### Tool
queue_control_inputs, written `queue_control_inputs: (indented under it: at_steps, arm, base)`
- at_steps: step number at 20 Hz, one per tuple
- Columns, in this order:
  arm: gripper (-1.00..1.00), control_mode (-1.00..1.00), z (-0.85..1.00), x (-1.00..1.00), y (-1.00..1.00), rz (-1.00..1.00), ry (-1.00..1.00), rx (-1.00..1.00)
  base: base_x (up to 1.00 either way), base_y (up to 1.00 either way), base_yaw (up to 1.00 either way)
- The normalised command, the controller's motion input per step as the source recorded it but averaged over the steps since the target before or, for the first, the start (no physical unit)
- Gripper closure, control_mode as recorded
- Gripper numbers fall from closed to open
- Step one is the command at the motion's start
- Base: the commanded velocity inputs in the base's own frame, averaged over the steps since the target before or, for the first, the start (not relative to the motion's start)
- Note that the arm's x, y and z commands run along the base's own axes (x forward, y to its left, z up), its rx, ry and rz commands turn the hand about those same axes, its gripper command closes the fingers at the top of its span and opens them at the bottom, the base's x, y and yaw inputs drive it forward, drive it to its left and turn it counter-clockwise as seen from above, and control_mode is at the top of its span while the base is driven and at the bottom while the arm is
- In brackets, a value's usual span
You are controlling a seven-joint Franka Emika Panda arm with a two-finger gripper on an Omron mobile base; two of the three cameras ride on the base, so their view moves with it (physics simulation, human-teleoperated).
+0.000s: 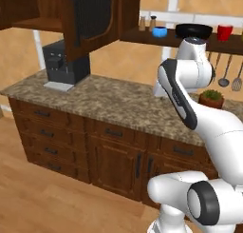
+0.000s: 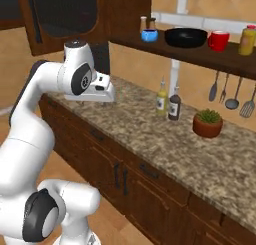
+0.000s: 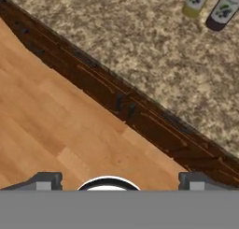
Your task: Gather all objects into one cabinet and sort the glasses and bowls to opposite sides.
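Right base view: we see the shelf (image 2: 200,56) of dark wood running along the wall above the counter (image 2: 200,144). On it, from left to right, stand the blue bowl (image 2: 149,35), the black bowl (image 2: 186,37) just beside it, and one red cup (image 2: 218,40), followed by a yellow jar (image 2: 245,41). We find only one red cup in these frames. The gripper (image 2: 102,101) hangs over the counter's front edge, well below the shelf, carrying nothing. In the hand view we see its two fingertips (image 3: 46,180) set far apart above the wooden floor (image 3: 51,130). Two bottles (image 2: 168,101) and a potted plant (image 2: 208,123) stand on the counter.
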Motion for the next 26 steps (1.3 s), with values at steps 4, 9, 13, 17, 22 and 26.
queue_control_inputs:
  at_steps: [4,9,13,17,22,26]
  arm:
    - [-1.0,1.0,0.0,0.0,0.0,0.0,0.0,0.0]
    - [-1.0,1.0,0.0,0.0,0.0,0.0,0.0,0.0]
    - [-1.0,1.0,0.0,0.0,0.0,0.0,0.0,0.0]
    - [-1.0,1.0,0.0,0.0,0.0,0.0,0.0,0.0]
    - [-1.0,1.0,0.0,0.0,0.0,0.0,0.0,0.0]
    - [-1.0,1.0,0.0,0.0,0.0,0.0,0.0,0.0]
  base:
    - [-0.39,0.93,0.41]
    - [-0.04,1.0,0.21]
    - [0.26,1.0,0.07]
    - [0.46,1.0,0.0]
    - [0.53,1.0,-0.14]
    - [0.38,0.87,-0.54]
